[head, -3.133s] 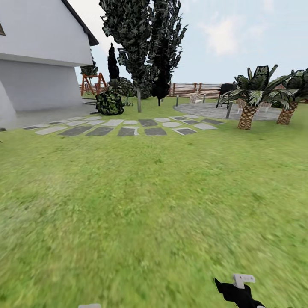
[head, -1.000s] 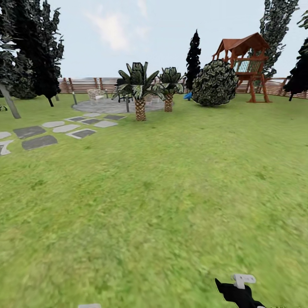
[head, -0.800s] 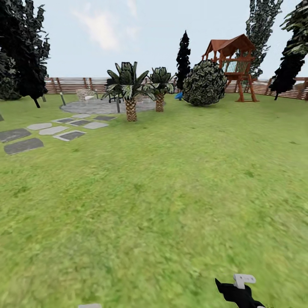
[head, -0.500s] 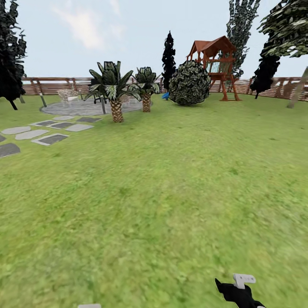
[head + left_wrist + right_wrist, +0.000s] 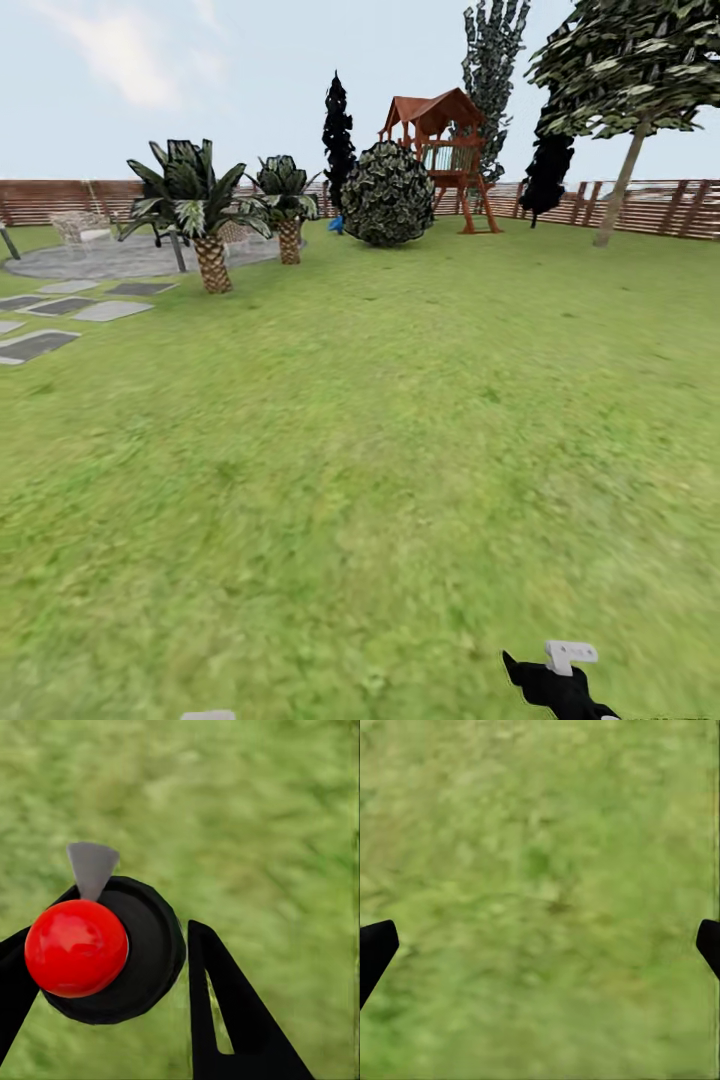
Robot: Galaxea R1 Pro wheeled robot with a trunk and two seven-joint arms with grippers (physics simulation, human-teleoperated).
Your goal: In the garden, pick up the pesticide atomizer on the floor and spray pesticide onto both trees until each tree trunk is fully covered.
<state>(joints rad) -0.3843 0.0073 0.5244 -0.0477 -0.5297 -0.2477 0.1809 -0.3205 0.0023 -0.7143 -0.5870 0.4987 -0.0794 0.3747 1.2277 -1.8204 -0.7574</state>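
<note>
The garden lawn (image 5: 380, 400) stretches ahead to a brown slat fence (image 5: 680, 205). A tall tree with a leaning grey-brown trunk (image 5: 620, 190) and dark foliage stands far off at the right by the fence. The pesticide atomizer shows in the left wrist view. My right gripper (image 5: 568, 655) pokes in at the bottom edge of the head view, and a sliver of my left gripper (image 5: 210, 715) shows further left. In the right wrist view the right gripper (image 5: 546, 930) is open over bare grass. The left gripper (image 5: 112, 934) holds the atomizer between its black fingers (image 5: 225, 1020).
Two short palms (image 5: 210, 225) and a round bush (image 5: 388, 195) stand mid-distance, with a red-roofed wooden play tower (image 5: 440, 150) behind. Grey stepping stones (image 5: 70, 310) and a paved circle lie at the left. A red ball on a black disc (image 5: 75, 949) shows between the left fingers.
The camera has swung to the right: the house slid off to the left, the stepping stones, palms, bush and play tower shifted left, and the leaning tree came in at the right. Both grippers look unchanged.
</note>
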